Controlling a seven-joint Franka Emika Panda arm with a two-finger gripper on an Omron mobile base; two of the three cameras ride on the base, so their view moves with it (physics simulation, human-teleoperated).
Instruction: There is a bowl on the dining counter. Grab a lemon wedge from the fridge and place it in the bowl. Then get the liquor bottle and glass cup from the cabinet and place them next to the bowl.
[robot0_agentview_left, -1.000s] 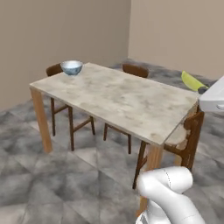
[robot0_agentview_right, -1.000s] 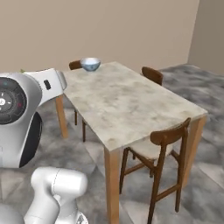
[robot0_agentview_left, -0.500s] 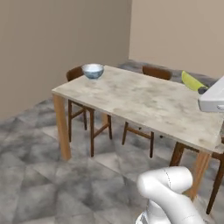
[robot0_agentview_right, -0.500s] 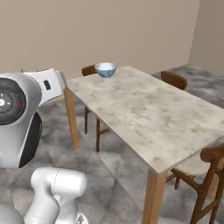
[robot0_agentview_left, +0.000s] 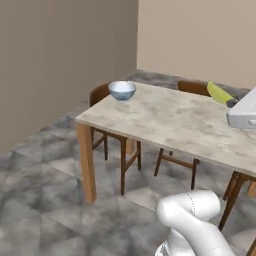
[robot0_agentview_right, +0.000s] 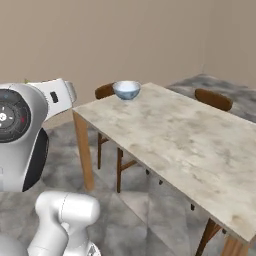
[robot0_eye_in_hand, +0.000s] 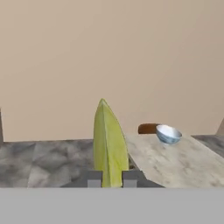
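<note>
My gripper (robot0_eye_in_hand: 112, 178) is shut on the lemon wedge (robot0_eye_in_hand: 108, 142), a yellow-green sliver standing up between the two fingertips. From the left base camera the lemon wedge (robot0_agentview_left: 219, 93) pokes out of the gripper (robot0_agentview_left: 231, 103) at the right edge, above the dining counter (robot0_agentview_left: 175, 122). The pale blue bowl (robot0_agentview_left: 122, 90) stands upright near the counter's far left corner, well away from the gripper. That same bowl (robot0_agentview_right: 126, 90) sits at the far corner of the dining counter (robot0_agentview_right: 190, 142) in the right base view. In the hand view the bowl (robot0_eye_in_hand: 168, 134) lies right of the wedge.
Wooden chairs (robot0_agentview_left: 100, 94) (robot0_agentview_right: 213, 99) are tucked in around the table on the far long side and at both short ends. Beige walls close the room behind it. Grey stone floor (robot0_agentview_left: 45, 200) lies open to the left of the table.
The whole picture has shifted: the base has driven left along the table's near long side, so table and bowl sit further right and nearer. The wedge stays in the shut gripper.
</note>
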